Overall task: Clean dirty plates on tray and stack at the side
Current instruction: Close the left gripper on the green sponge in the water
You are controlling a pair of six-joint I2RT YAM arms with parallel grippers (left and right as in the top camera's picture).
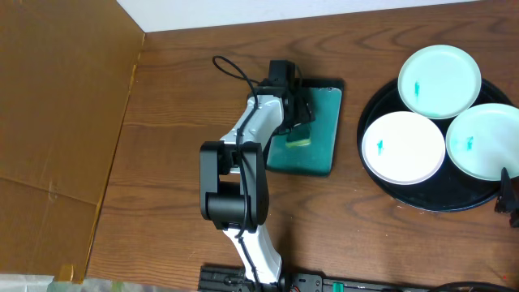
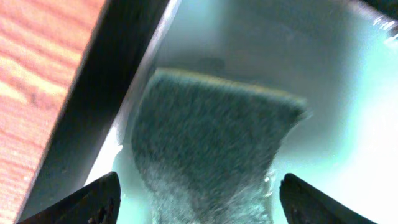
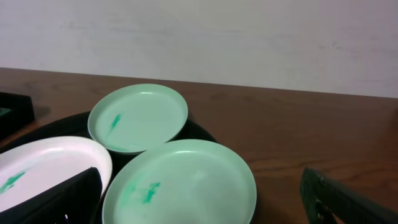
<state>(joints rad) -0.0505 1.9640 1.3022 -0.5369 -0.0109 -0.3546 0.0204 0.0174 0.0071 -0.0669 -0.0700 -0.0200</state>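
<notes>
Three round pale plates lie on the round black tray (image 1: 381,180) at the right: one at the back (image 1: 439,80), one at the front left (image 1: 403,147), one at the right (image 1: 488,140). Each bears a small teal smear. My left gripper (image 1: 300,113) is open over the rectangular teal tray (image 1: 324,130), its fingers on either side of a grey-green sponge (image 2: 211,149). My right gripper (image 1: 511,199) is open at the black tray's front right edge, low over the nearest plate (image 3: 180,183). The back plate (image 3: 138,117) and the whiter plate (image 3: 43,165) show there too.
A brown cardboard sheet (image 1: 57,105) covers the table's left side. A white wall (image 3: 199,37) stands behind the table. Bare wood lies between the teal tray and the black tray.
</notes>
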